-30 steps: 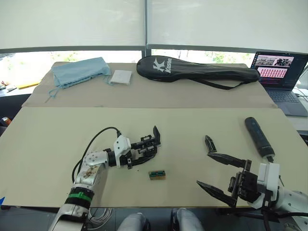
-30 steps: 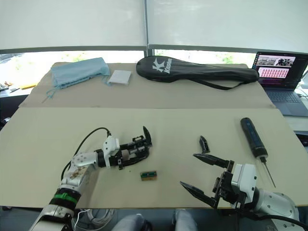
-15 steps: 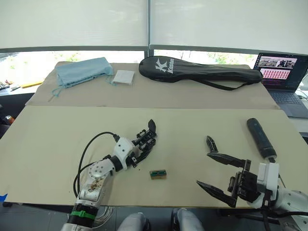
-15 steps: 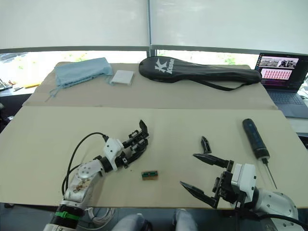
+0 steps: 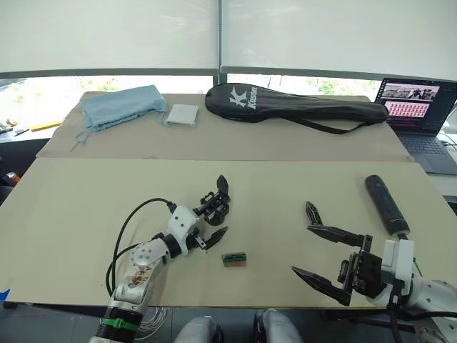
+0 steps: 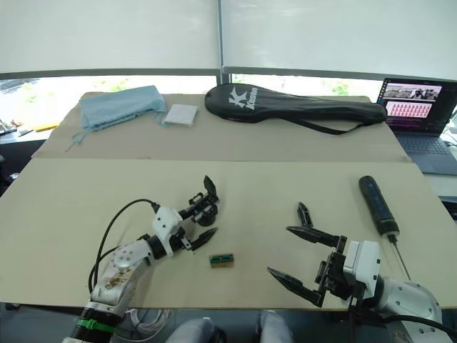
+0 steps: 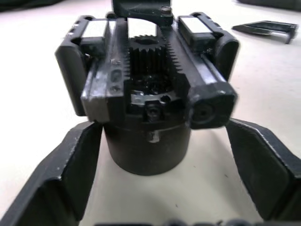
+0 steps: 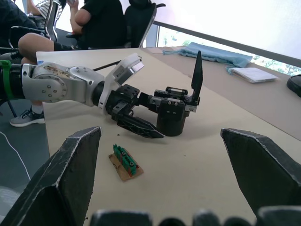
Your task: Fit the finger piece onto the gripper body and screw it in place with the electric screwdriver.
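Left end effector [image 5: 213, 219] has spread around gripper body [image 5: 216, 206]; bag [image 5: 293, 107] reads "Kason".

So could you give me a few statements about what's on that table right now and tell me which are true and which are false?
1. The gripper body stands on its round base between the left gripper's open fingers. True.
2. The right gripper is holding the electric screwdriver. False: it is open with nothing in it, and the screwdriver lies on the table beside it.
3. The finger piece is already fitted on the gripper body. False: it lies loose on the table near the right gripper.
4. A small green-and-tan box lies close to the left gripper. True.
5. The racket bag lies at the far side of the table. True.
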